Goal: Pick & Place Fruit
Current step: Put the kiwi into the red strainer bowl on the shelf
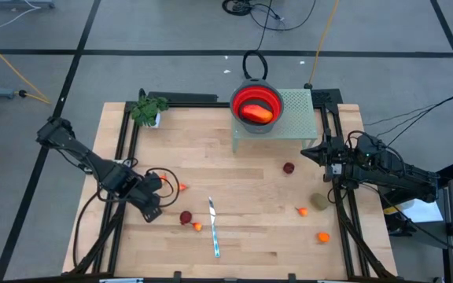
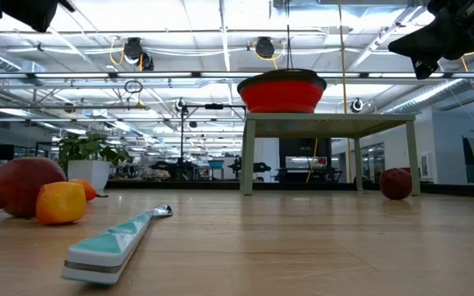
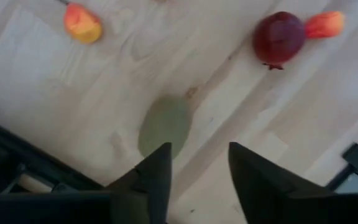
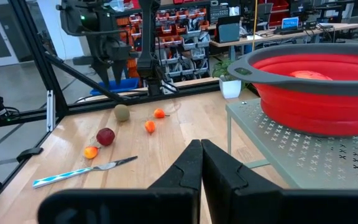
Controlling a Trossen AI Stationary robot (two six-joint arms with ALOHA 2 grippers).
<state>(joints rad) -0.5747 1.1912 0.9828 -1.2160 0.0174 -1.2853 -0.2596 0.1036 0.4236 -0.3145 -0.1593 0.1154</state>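
Kiwi [image 3: 165, 126] below the left gripper: light, rigid, likely slippery; grasp across its middle. Left gripper [image 3: 194, 171] parted, empty; right gripper [image 4: 201, 163] closed.

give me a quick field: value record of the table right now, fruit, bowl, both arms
bowl: red bowl on a small green stand at the table's far edge, one orange-red piece inside
fruit on table: dark red ball touching an orange bit; olive oval; second dark red ball; more orange bits
knife: knife beside the red ball
left gripper: fingers apart, above the olive oval, holding nothing
right gripper: shut, empty, beside the stand
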